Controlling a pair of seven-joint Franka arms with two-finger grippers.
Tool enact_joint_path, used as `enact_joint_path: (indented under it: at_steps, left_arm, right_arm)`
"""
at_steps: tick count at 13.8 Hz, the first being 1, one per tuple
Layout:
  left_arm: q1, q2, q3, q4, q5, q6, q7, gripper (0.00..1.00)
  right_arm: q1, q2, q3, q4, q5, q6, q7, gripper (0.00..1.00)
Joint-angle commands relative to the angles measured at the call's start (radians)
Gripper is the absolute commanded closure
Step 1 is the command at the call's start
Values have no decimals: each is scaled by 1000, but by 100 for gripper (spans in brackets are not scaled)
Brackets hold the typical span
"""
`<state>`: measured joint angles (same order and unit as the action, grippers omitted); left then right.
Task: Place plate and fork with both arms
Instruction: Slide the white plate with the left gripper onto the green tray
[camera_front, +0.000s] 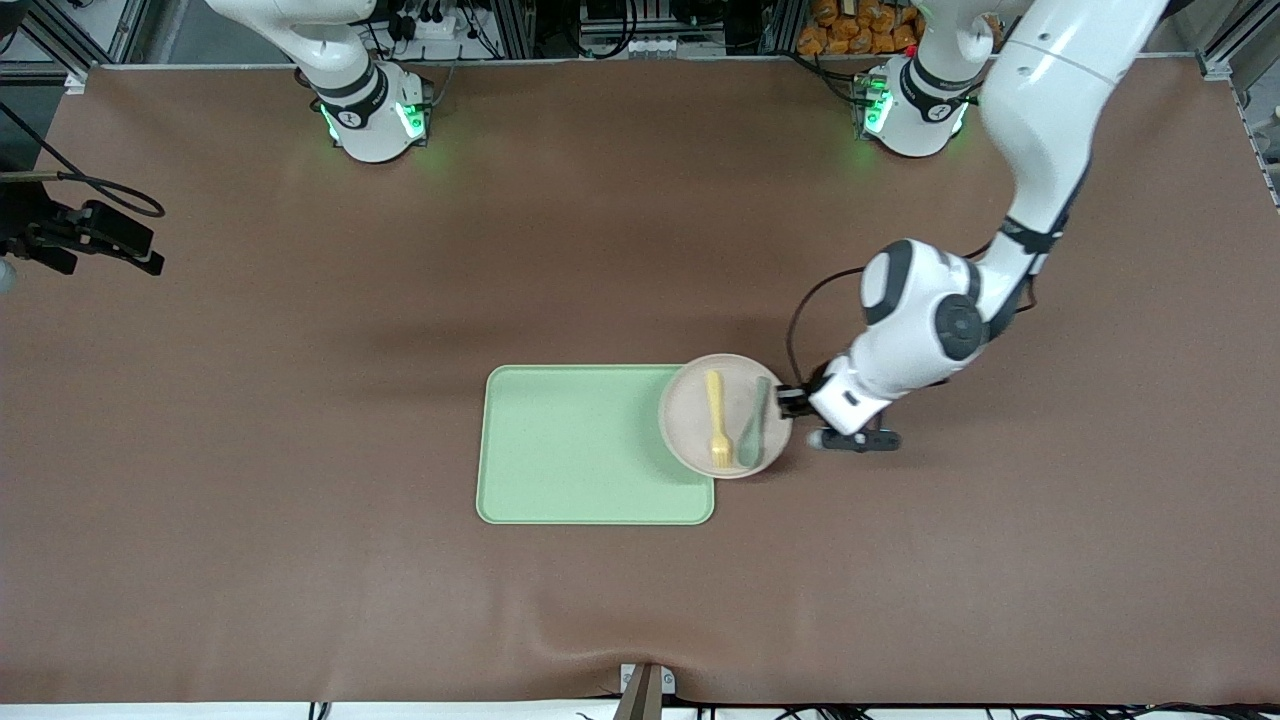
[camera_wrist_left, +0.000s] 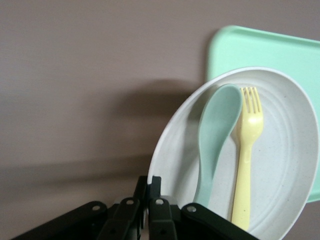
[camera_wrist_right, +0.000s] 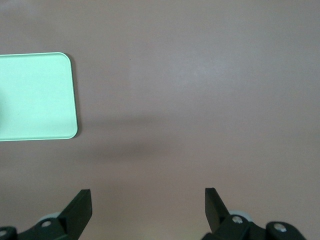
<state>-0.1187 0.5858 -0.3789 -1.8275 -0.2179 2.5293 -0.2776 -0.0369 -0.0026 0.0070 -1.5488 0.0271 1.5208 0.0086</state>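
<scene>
**Keep the plate flat**

The fingers of the left gripper (camera_front: 793, 401) pinch the rim of the plate (camera_front: 690, 415). The plate sits half over the green tray (camera_front: 570, 445), with the fork (camera_front: 717, 420) and a spoon (camera_front: 755, 425) on it. Go slow and level. The right gripper (camera_wrist_right: 148, 205) waits over the worktop (camera_front: 300, 400), its 2 fingers spread.

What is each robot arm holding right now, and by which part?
The left tool pinches the plate by its rim, at the edge toward the left arm's end of the table. The right tool is open over bare table, holding nothing.
</scene>
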Motion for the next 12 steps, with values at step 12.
enact_joint_path:
  at_steps: [12]
  left_arm:
    - [-292,307,176,399,-1,0,-163,100]
  right_arm:
    - [-1,-8,-2,3,16,-19,-12,0]
